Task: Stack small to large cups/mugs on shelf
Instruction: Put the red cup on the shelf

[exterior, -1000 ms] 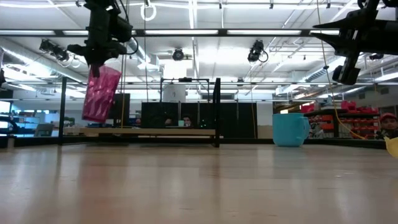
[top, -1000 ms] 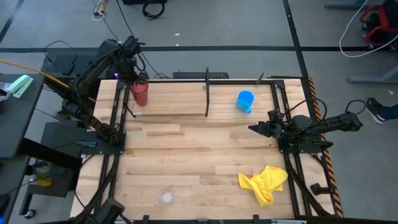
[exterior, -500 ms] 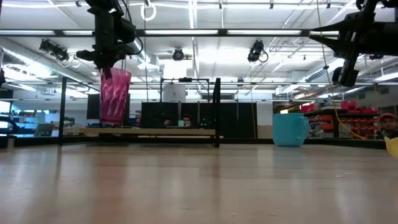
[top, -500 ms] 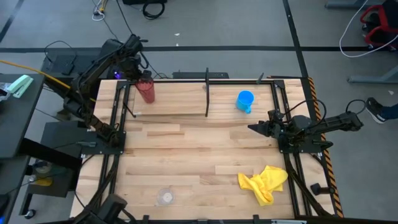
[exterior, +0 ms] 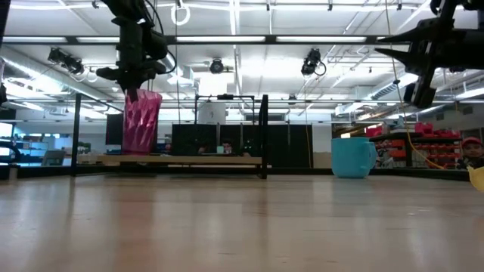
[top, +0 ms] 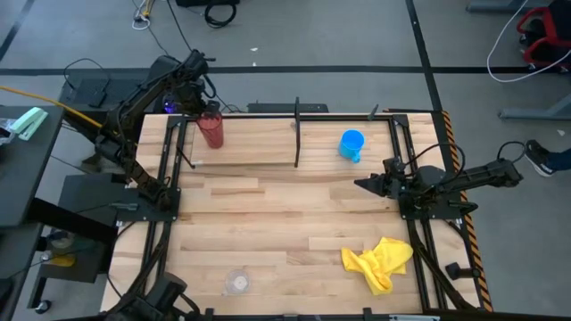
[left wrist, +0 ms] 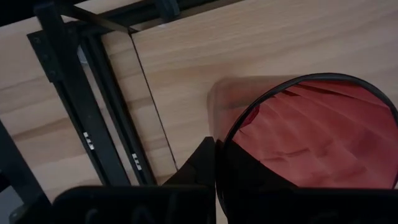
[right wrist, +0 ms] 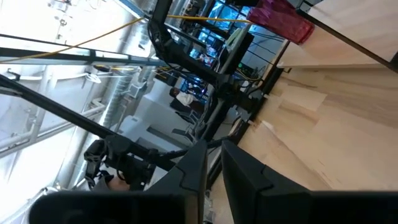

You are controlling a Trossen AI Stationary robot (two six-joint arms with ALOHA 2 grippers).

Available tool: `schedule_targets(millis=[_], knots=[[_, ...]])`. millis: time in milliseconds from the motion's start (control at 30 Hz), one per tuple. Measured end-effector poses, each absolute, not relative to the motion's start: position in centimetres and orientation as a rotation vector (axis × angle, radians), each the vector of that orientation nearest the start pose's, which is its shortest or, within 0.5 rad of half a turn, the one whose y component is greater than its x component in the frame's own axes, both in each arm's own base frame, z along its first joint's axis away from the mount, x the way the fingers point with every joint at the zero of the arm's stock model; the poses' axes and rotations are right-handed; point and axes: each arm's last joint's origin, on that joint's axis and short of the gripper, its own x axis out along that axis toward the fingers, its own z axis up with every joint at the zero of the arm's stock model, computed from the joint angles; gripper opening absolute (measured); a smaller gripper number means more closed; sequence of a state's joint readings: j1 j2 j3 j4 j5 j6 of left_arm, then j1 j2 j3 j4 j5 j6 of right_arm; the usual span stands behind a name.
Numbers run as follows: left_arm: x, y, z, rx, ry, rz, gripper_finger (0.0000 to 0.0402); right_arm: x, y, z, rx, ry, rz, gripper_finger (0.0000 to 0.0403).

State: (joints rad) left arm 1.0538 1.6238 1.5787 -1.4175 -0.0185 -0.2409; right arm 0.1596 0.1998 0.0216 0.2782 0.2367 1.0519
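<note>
1. Left gripper [top: 203, 109] at the far left of the table, over the left end of the shelf [top: 259, 164]; jaws clamped on the rim of the dark red tumbler [top: 211, 131].
2. Low view: tumbler [exterior: 141, 121] hangs upright from the left gripper [exterior: 136, 89], base at or just above the shelf board [exterior: 181, 159]; cannot tell whether it touches.
3. Left wrist view: tumbler [left wrist: 317, 137] mouth open toward the camera, ribbed red inside, one dark finger [left wrist: 196, 168] pressed on the outside of the rim, wood below.
4. Blue cup [top: 351, 144] stands upright on the table at the far side, right of the shelf's right end post, not on the shelf. Low view: blue cup [exterior: 353, 157] just beyond the shelf's right end.
5. Clear cup [top: 236, 283] at the near edge of the table, left of centre, well apart from the shelf and both grippers.
6. Right gripper [top: 364, 185] hovers above the table on the right, nearer than the blue cup, pointing toward the left, holding nothing. Right wrist view: fingers [right wrist: 239, 165] stand a narrow gap apart, nothing between them.
7. Yellow cloth [top: 381, 260] crumpled at the near right of the table [top: 268, 223], near the right arm's base.
</note>
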Motion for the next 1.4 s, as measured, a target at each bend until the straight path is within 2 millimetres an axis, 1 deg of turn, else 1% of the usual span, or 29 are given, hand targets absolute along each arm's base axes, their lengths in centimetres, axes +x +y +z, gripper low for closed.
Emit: schedule_targets(millis=[333, 567, 733, 1400], knots=[[13.9, 25.19, 31.96, -0.964, 1.272, 1.041, 0.0016, 10.88, 1.07, 18.04, 1.068, -0.122, -0.022, 0.0057], [13.9, 25.2, 31.95, -0.962, 1.273, 1.044, 0.0068, 10.88, 1.06, 18.04, 1.061, -0.122, -0.022, 0.0057], [13.89, 25.21, 31.95, -0.958, 1.274, 1.048, 0.0087, 10.88, 1.06, 18.03, 1.059, -0.121, -0.023, 0.0057], [13.9, 25.24, 32.05, -0.951, 1.261, 1.052, 0.0108, 10.88, 1.07, 18.03, 1.038, -0.121, -0.024, 0.0057]])
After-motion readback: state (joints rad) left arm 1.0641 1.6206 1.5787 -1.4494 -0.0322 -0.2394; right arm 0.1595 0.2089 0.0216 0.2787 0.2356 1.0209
